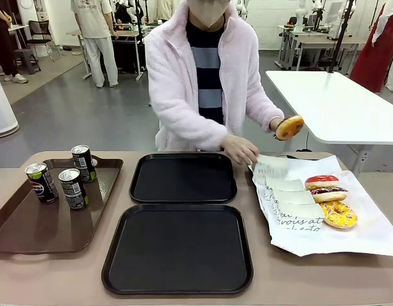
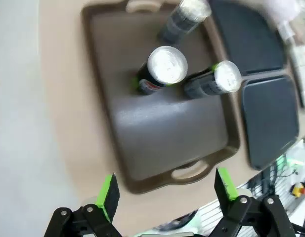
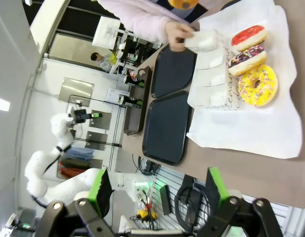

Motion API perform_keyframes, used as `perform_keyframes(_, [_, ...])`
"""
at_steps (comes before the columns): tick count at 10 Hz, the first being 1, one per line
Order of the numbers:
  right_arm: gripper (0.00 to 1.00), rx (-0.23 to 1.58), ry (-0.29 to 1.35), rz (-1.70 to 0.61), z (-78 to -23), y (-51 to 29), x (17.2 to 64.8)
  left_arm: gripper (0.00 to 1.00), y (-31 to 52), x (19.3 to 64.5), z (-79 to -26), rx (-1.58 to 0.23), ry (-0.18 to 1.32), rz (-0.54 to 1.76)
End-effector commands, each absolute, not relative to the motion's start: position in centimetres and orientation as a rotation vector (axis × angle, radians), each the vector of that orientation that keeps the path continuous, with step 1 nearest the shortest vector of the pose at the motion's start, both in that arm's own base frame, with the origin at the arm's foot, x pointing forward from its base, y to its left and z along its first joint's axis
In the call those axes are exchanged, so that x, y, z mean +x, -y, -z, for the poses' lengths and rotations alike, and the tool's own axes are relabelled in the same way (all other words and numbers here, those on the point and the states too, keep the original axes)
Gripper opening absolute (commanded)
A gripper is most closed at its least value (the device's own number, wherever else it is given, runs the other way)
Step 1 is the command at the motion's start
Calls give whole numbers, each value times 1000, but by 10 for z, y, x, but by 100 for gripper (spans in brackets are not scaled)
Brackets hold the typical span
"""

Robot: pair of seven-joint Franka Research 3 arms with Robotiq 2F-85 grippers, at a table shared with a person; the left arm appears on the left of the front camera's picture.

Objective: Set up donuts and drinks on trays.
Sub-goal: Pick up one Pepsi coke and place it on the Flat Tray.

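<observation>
Barely begun, judging by the layout. Nothing yet on the far black tray [image 1: 183, 178] or the near black tray [image 1: 177, 250], both bare in the middle of the counter [image 1: 56, 280]. Upright together on the brown tray [image 1: 24, 229] at the robot's left, three cans [image 1: 73, 189], well apart from the donuts. In a row on the white paper [image 1: 368, 233] at the right, red donut [image 1: 321, 182], chocolate donut [image 1: 328, 194] and yellow-sprinkled donut [image 1: 339, 215], just beside a fanned line of paper holders [image 1: 292, 201]. Lifted above the counter, golden donut [image 1: 290, 127], held in one hand of the person [image 1: 277, 124]; down on the topmost holder, the other hand [image 1: 239, 150], apparently picking it up. Spread wide and pinching nothing, left tool [image 2: 167, 183], hovering above the handle end of the brown tray. Likewise spread and empty, right tool [image 3: 157, 183], hanging near the counter's edge with the donuts and both black trays ahead of it. Left to do, seemingly everything: donuts into holders and onto the black trays, cans across from the brown tray to join them.
</observation>
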State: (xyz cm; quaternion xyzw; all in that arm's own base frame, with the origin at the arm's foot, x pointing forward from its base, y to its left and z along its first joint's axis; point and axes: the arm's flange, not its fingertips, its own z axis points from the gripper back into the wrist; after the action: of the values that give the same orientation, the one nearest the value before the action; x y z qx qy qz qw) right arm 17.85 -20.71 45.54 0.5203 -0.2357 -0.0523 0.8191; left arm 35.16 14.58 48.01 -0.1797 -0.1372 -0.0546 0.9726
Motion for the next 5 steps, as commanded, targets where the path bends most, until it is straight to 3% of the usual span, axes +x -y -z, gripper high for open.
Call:
perform_keyframes(1, [100, 1122, 522, 99, -457, 208, 181, 100, -158, 410, -480, -217, -6, 106])
perform_keyframes(2, [100, 1122, 522, 99, -457, 208, 181, 100, -152, 435, -482, -153, -51, 71])
perform_keyframes(5, [100, 1122, 522, 99, -457, 208, 181, 100, -82, 486, -484, -103, 45, 12])
